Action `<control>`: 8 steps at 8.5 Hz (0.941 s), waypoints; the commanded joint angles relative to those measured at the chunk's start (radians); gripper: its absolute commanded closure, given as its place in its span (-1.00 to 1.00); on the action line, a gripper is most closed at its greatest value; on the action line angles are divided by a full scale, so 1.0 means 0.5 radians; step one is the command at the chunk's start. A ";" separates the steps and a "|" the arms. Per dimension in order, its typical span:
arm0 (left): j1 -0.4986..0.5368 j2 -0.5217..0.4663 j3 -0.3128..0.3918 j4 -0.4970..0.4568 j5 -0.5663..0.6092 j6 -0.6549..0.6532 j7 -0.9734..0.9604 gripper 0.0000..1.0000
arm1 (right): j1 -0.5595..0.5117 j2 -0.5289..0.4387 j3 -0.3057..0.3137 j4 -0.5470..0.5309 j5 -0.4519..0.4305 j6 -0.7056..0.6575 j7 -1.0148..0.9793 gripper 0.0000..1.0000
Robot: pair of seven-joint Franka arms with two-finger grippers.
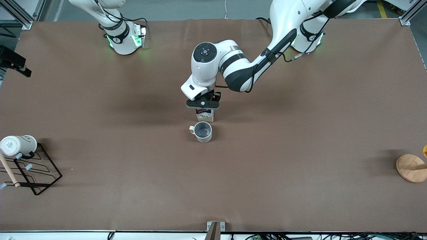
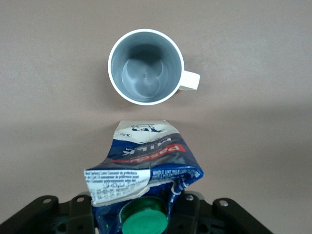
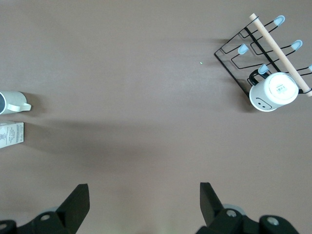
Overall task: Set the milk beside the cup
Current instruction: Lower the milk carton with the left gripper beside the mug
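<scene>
Milk (image 1: 204, 115) upright on desk (image 1: 300, 133) near its middle, just beside cup (image 1: 202, 131), farther from front camera, a narrow gap between them. Carton top crumpled, green cap (image 2: 144, 220) between pincer fingers. Left pincer (image 1: 203, 103) low over milk, clenched on its top. Cup upright, grey inside, handle (image 1: 191, 129) toward right arm's end. Right pincer (image 3: 141, 200) released, waiting high over bare desk. Cream mug (image 1: 18, 145) on wire rack (image 1: 36, 173) at right arm's end; wooden stand (image 1: 411, 167) at left arm's end.

Even bright overhead light, soft diffuse shadows under arms on table (image 1: 300, 140); sharp focus all views, no glare, slight wide-angle edge distortion.
</scene>
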 commanded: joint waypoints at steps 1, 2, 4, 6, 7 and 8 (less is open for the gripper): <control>-0.025 0.012 0.013 0.027 0.050 0.027 -0.053 0.09 | 0.005 -0.033 0.017 -0.058 -0.048 -0.053 0.004 -1.00; -0.025 0.012 0.013 0.027 0.050 0.027 -0.053 0.06 | 0.015 -0.033 0.017 -0.055 -0.051 -0.050 0.038 -1.00; -0.025 0.024 0.010 0.024 0.050 0.027 -0.053 -0.11 | 0.027 -0.033 0.011 -0.061 -0.048 -0.071 0.127 -1.00; -0.025 0.024 0.010 0.027 0.050 0.027 -0.089 -0.61 | 0.027 -0.033 0.011 -0.064 -0.048 -0.050 0.127 -0.99; -0.028 0.018 0.010 0.033 0.050 0.027 -0.114 -0.96 | 0.024 -0.033 0.008 -0.061 -0.048 -0.053 0.121 -0.99; -0.043 -0.006 0.013 0.039 0.050 0.015 -0.157 -0.99 | 0.015 -0.033 0.005 -0.061 -0.051 -0.041 0.121 -0.99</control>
